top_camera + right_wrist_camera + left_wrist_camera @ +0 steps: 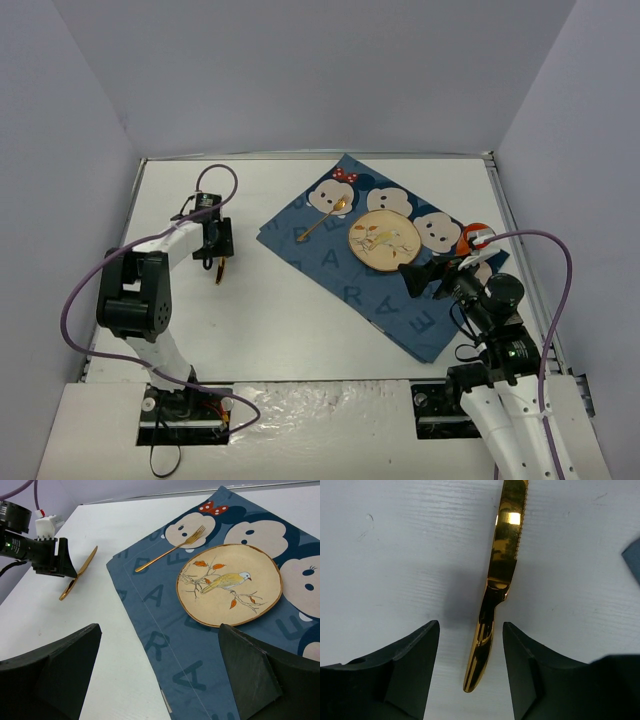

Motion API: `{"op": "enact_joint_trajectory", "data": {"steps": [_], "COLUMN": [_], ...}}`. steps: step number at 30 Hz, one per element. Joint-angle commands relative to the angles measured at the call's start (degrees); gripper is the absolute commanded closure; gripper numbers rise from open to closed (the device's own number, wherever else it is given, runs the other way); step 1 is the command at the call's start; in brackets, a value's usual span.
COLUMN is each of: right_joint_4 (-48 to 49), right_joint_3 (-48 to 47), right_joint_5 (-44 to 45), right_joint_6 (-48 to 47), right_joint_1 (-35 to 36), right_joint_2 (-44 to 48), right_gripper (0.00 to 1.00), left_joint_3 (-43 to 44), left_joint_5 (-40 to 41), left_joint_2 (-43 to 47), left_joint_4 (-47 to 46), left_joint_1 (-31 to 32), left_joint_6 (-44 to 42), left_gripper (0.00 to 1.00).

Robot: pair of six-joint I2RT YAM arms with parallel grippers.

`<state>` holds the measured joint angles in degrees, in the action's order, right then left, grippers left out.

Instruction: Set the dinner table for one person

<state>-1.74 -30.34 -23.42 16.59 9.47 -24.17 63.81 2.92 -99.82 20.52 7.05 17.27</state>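
The left gripper (470, 627) is straddling the slim gold metal knife (502, 560)'s handle, fingers released, on open white matte tabletop (385, 555); the right gripper (159, 630) is gaping wide over the dark blue printed cloth (165, 670).

Fork (322, 222) left of plate (384, 241) on cloth (330, 268) — knife (89, 560) on dinner table (300, 320), farther left.

On the white dinner table (250, 320) lie a blue printed cloth (330, 275) and, left of it, a gold knife (495, 585).
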Motion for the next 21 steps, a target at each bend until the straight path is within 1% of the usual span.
{"op": "enact_joint_trajectory", "data": {"steps": [1,12,21], "right_joint_4": [3.06,2.44,2.35], "right_joint_3": [-1.12,-1.38,-1.38], "right_joint_5": [-0.93,-0.84,-0.75], "right_joint_6": [0.73,0.55,0.48], "right_joint_1": [0.46,0.46,0.46], "right_joint_2": [0.35,0.88,1.14], "right_gripper": [0.00,0.00,0.00], "left_joint_3": [1.23,2.63,1.96], "left_joint_5": [-0.29,-1.60,-4.62], "left_joint_2": [0.33,-4.06,-5.11], "left_joint_4": [-2.80,-1.98,-1.62], "left_joint_1": [-0.37,-0.37,-0.37], "left_joint_6": [0.84,0.40,0.56], "left_gripper": [0.51,0.69,0.78]}}
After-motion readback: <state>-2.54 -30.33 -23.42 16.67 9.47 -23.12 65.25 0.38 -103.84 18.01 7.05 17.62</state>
